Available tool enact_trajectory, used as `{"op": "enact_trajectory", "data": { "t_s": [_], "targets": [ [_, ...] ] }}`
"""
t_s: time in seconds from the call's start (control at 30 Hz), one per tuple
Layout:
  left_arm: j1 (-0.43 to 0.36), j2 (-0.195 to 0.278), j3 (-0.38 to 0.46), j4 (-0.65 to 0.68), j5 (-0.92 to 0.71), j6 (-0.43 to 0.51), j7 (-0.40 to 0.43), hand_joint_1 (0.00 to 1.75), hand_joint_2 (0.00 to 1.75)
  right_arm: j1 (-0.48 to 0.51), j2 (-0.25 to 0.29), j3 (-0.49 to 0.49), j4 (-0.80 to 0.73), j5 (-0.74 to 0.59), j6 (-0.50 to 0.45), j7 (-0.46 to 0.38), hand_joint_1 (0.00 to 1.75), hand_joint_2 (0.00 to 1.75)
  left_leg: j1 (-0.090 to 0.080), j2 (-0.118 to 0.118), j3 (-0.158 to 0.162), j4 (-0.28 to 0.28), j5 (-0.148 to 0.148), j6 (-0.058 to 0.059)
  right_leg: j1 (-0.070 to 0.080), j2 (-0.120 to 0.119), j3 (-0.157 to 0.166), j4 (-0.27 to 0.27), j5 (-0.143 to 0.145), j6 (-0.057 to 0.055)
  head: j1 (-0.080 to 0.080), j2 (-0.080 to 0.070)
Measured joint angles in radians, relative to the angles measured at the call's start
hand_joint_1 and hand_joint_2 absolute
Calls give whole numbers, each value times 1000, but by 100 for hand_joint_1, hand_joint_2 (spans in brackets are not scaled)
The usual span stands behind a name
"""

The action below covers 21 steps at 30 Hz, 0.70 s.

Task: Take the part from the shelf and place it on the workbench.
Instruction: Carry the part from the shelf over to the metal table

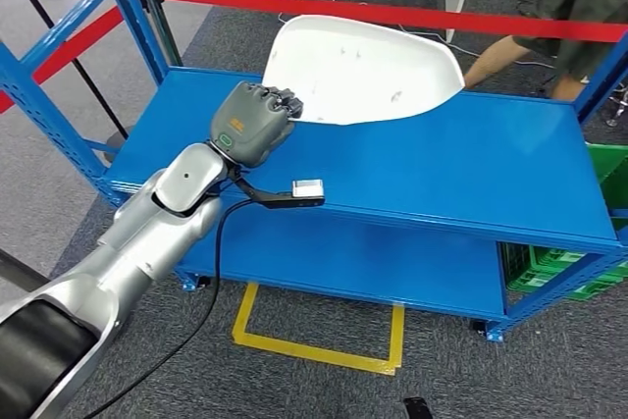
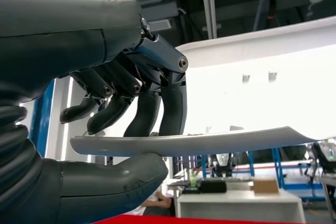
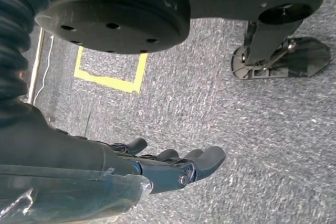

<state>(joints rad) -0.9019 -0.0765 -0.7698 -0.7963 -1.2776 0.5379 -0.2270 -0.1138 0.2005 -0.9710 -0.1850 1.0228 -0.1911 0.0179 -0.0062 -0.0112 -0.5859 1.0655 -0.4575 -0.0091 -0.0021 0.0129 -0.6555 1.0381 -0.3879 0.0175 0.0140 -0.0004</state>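
Observation:
A large white curved part (image 1: 363, 71) is held up above the top board of the blue shelf (image 1: 444, 164), toward its back. My left hand (image 1: 255, 123) is at the part's near left edge. In the left wrist view the thin rim of the part (image 2: 238, 140) runs between the thumb below and the dark fingers (image 2: 166, 108) above, so my left hand (image 2: 130, 103) grips it. The part looks tilted, with its far side raised. My right hand (image 3: 170, 169) hangs over the grey carpet with its fingers stretched out and nothing in it.
A red barrier band (image 1: 370, 12) runs behind the shelf, and a person (image 1: 570, 7) stands at the back right. Green crates (image 1: 548, 262) sit at the right under the shelf. A blue upright (image 1: 44, 105) rises left. Yellow tape (image 1: 318, 350) marks the floor in front.

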Motion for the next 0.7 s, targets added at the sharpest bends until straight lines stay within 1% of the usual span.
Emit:
{"op": "enact_trajectory", "data": {
  "t_s": [0.03,0.07,0.1,0.13,0.17,0.2,0.23,0.27,0.3,0.33,0.37,0.4,0.43,0.47,0.5,0.53,0.57,0.6,0.63,0.67,0.7],
  "targets": [
    [-1,1,0,-3,0,1,1,175,175,-1,0,0,0,0,0,0,0,175,-4,0,26,-42,0,3,1,-1,-4,-1,7,4,0,0],
    [-1,1,0,-6,0,1,1,175,175,-1,1,0,0,0,0,0,0,175,-7,0,35,-63,-1,4,1,-2,-7,-3,14,9,0,0],
    [0,2,-1,-7,0,1,1,175,175,-1,1,0,0,0,0,0,0,175,-7,0,31,-70,5,4,0,-3,-9,-7,23,15,-1,0],
    [1,4,-2,-7,0,1,1,175,175,0,1,0,0,0,0,0,0,175,-7,1,27,-75,13,6,-2,-3,-13,-8,24,21,-2,0],
    [1,5,-2,-7,0,1,2,175,175,0,1,0,0,0,0,0,0,175,-5,3,22,-78,23,12,-2,-3,-19,-1,12,26,-2,0],
    [2,6,-2,-7,0,1,2,175,175,0,1,0,0,0,0,0,0,175,-2,5,15,-82,33,17,-3,-4,-29,24,-18,32,-1,0],
    [2,7,-3,-7,1,1,2,175,175,-2,1,0,0,0,0,0,0,175,0,7,6,-83,43,21,-3,-4,-43,70,-61,36,1,0],
    [2,8,-3,-7,1,1,2,175,175,-3,1,0,0,0,0,0,0,175,0,8,-5,-83,52,24,-3,-5,-59,134,-110,40,3,0],
    [3,10,-3,-7,1,1,2,175,175,-5,1,0,0,0,0,0,0,175,0,9,-16,-83,61,25,-4,-5,-72,200,-148,44,3,0],
    [4,11,-3,-7,1,1,2,175,175,-7,1,0,0,1,0,0,0,175,0,9,-29,-83,71,24,-4,-5,-76,249,-167,46,3,0],
    [5,12,-3,-7,1,1,2,175,175,-7,1,0,0,2,0,0,0,175,0,9,-42,-82,81,23,-4,-5,-66,269,-164,48,3,0],
    [6,14,-3,-7,2,1,2,175,175,-7,1,0,0,3,0,0,0,175,1,9,-55,-82,91,21,-5,-6,-39,252,-144,49,3,0],
    [6,16,-3,-7,3,2,2,175,175,-6,1,0,0,4,-1,0,0,175,2,9,-67,-81,101,18,-6,-6,4,203,-118,51,3,0],
    [6,18,-2,-7,5,2,2,175,175,-5,1,0,0,5,-1,0,0,175,2,8,-78,-80,110,14,-7,-5,52,136,-107,52,4,0],
    [5,20,-1,-7,7,2,2,175,175,-3,1,0,0,5,-1,0,0,175,1,8,-86,-78,119,8,-6,-4,96,69,-106,50,3,0],
    [4,22,0,-8,8,3,2,175,175,-2,1,0,0,6,-1,0,0,175,0,7,-92,-77,129,3,-6,-2,125,20,-112,46,3,0],
    [3,24,0,-8,10,3,2,175,175,-1,1,0,0,6,-1,0,0,175,0,7,-96,-78,139,-2,-3,-1,136,-5,-120,40,2,0],
    [2,26,0,-8,10,3,2,175,175,1,1,0,0,6,0,0,0,175,0,7,-98,-81,149,-7,-1,1,136,-12,-116,31,2,0],
    [1,28,0,-9,11,3,2,175,175,2,2,0,0,6,0,-1,0,175,0,8,-100,-83,154,-13,-2,0,128,-11,-108,22,2,0],
    [0,31,0,-9,12,3,2,175,175,3,2,0,0,7,0,-1,0,175,1,8,-106,-79,145,-19,-2,-1,121,-11,-99,12,2,0],
    [-1,34,0,-9,14,3,2,175,175,4,2,0,0,8,-1,-2,0,175,2,8,-116,-58,118,-26,-4,-2,112,-13,-89,3,1,0]
  ]
}}
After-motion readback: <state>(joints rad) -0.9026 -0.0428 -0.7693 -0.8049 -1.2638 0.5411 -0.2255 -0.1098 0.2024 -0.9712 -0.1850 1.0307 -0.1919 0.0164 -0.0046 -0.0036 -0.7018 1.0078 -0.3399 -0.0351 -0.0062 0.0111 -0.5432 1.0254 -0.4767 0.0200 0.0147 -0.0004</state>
